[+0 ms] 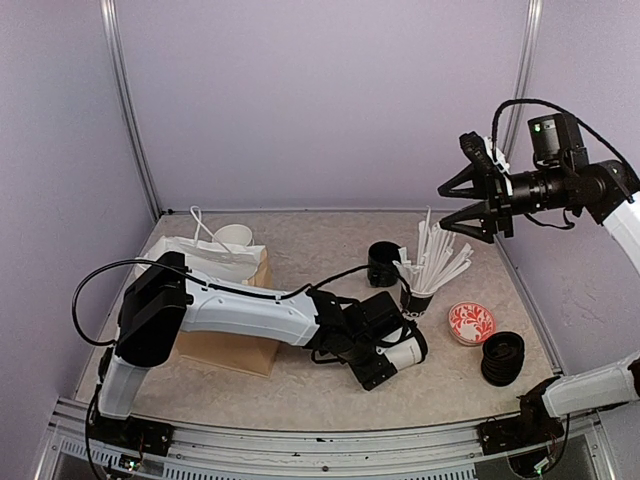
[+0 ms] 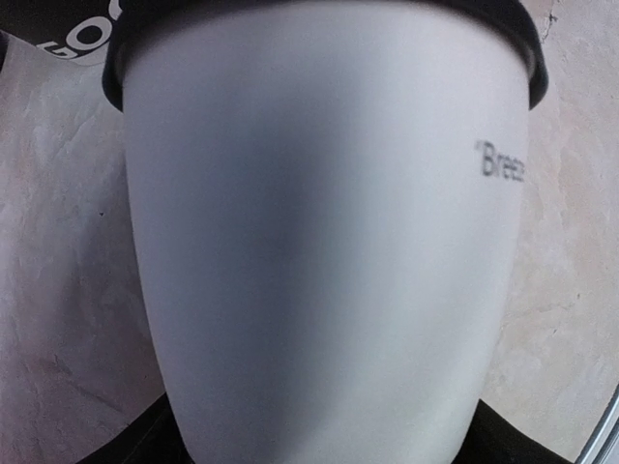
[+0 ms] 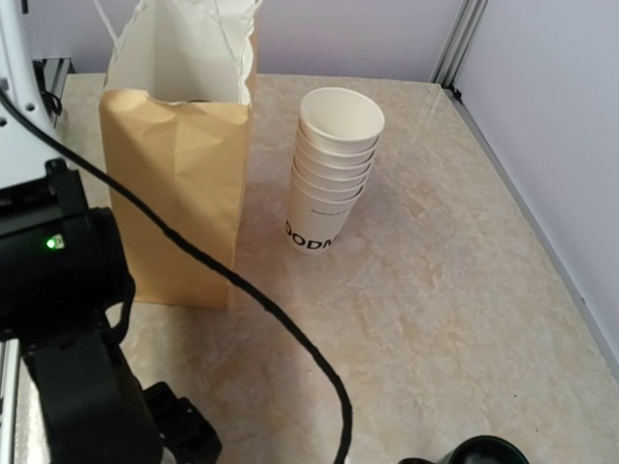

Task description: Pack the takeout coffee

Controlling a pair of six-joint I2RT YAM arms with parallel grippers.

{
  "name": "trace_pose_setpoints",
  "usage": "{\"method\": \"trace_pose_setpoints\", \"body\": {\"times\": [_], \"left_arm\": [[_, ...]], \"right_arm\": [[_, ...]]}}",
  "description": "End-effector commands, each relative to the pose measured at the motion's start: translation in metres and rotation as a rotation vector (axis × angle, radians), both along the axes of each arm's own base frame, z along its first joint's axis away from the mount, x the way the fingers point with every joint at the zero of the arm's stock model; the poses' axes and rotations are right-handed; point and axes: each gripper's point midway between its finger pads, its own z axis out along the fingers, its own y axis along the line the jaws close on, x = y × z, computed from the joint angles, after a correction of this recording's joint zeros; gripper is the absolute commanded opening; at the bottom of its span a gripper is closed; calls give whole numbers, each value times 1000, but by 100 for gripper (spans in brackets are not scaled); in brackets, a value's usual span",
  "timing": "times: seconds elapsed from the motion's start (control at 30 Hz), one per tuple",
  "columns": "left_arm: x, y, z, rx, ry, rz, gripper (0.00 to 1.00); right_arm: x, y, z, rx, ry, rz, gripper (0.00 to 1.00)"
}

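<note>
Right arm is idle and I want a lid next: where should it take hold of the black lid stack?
Take the top lid by its rim, coming straight down. The black lid stack stands upright and round, right next to the red-patterned dish, so the open right gripper can likely straddle it at an angle that keeps clear of the dish. The left gripper grips the takeout coffee cup.
</note>
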Motion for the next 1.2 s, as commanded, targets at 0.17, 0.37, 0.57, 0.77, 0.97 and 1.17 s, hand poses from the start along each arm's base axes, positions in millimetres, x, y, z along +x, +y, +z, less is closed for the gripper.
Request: {"method": "trace_pose_setpoints", "body": {"times": [0.17, 0.37, 0.57, 0.77, 0.97, 1.17], "left_arm": [[-14, -6, 3, -16, 26, -88, 65], [-35, 4, 33, -48, 3, -145, 57], [-72, 14, 82, -191, -68, -184, 58], [-72, 29, 137, -367, -266, -121, 61], [-54, 46, 186, -489, -445, -42, 62], [-46, 49, 208, -557, -475, -45, 62]], "right_arm": [[2, -1, 0, 2, 3, -5, 68], [7, -3, 4, 5, 27, -43, 66], [-2, 0, -3, -15, 112, 1, 68], [-33, 3, -10, 4, 161, 137, 74], [-57, 6, -27, 0, 228, 292, 76], [-66, 15, -46, -63, 188, 321, 80]]}}
